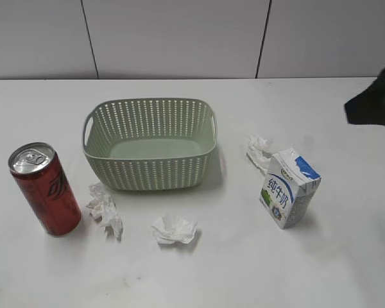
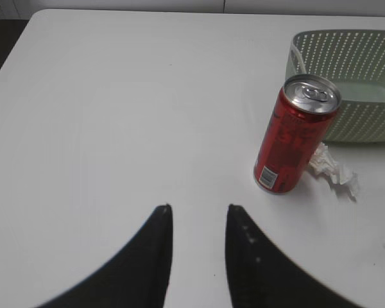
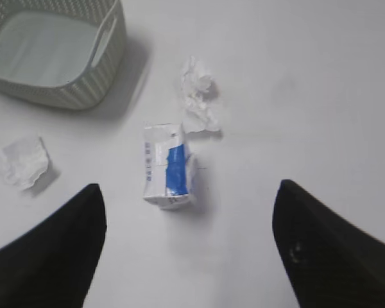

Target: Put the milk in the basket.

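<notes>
The milk (image 1: 289, 187) is a small white carton with a blue top and blue characters. It stands upright on the white table, right of the basket (image 1: 151, 168). The pale green slotted basket is empty. In the right wrist view the milk (image 3: 167, 167) lies ahead of my right gripper (image 3: 189, 189), whose jaws are wide open and hold nothing. The basket (image 3: 83, 90) shows at that view's upper left. My left gripper (image 2: 199, 206) is open and empty above bare table, left of the red can. Part of the right arm (image 1: 375, 102) shows at the exterior view's right edge.
A red drink can (image 1: 46, 189) stands left of the basket, also in the left wrist view (image 2: 295, 135). Crumpled tissues (image 1: 259, 151) lie near the can (image 1: 104, 208), in front of the basket (image 1: 173, 230) and behind the milk.
</notes>
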Robot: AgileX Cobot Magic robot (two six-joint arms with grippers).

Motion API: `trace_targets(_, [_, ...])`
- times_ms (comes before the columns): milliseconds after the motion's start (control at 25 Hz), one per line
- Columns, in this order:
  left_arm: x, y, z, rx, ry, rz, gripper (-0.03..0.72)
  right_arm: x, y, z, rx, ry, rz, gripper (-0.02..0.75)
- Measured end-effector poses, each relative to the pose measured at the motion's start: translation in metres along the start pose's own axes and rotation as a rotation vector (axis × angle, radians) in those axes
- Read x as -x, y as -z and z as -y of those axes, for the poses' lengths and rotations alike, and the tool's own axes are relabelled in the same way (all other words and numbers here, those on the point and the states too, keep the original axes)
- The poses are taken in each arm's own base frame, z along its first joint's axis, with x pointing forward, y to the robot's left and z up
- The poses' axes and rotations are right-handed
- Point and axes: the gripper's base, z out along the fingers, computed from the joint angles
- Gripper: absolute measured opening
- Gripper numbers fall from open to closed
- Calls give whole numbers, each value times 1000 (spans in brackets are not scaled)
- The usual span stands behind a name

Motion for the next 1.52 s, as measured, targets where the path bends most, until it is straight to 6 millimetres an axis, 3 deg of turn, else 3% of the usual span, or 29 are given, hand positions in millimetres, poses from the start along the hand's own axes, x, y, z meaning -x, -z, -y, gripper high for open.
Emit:
trace_targets(320, [0,0,0,0,0,0,229,9,-63,-24,79,57,-263,639])
trace_targets(720, [0,0,0,0,0,0,229,2,-125,-21,41,92,-405,632])
trace_targets(1200, [0,0,0,0,0,0,229,-19,-178,-18,27,94,-495,625])
trace_targets(1520, [0,0,0,0,0,0,229,-28,-204,-17,26,89,-539,609])
